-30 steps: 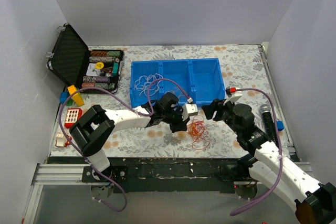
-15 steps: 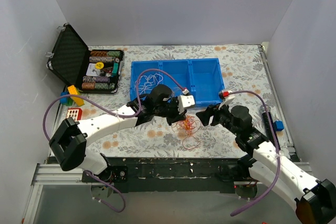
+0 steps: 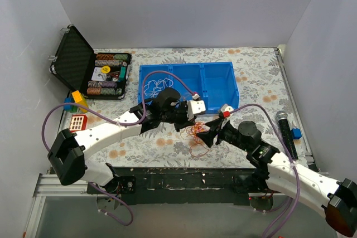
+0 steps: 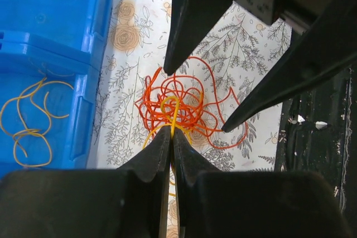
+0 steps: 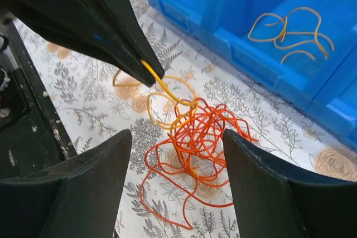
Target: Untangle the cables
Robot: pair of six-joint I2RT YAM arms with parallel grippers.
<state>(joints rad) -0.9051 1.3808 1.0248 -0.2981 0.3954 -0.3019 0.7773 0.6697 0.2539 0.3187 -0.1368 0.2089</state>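
Observation:
A tangle of red-orange cables (image 3: 196,136) lies on the floral table in front of the blue bin (image 3: 223,103). It also shows in the left wrist view (image 4: 192,101) and the right wrist view (image 5: 209,137). A yellow cable (image 5: 167,90) runs through the tangle. My left gripper (image 3: 184,125) is shut on this yellow cable (image 4: 174,110) at the tangle's back-left side. My right gripper (image 3: 210,134) is open and empty, its fingers (image 5: 83,188) spread on either side of the tangle, well above it. White cables (image 3: 156,86) lie in the bin's left compartment, and loose yellow cables (image 5: 290,26) lie in another.
An open black case of poker chips (image 3: 106,75) sits at the back left. Small toy blocks (image 3: 78,101) lie at the left edge. A black microphone (image 3: 284,126) and a blue block (image 3: 297,133) lie at the right. A black rail (image 3: 184,176) marks the front edge.
My right gripper has moved left and down to the tangle. My left gripper has shifted slightly back and left with the yellow cable. The tangle has moved a little left.

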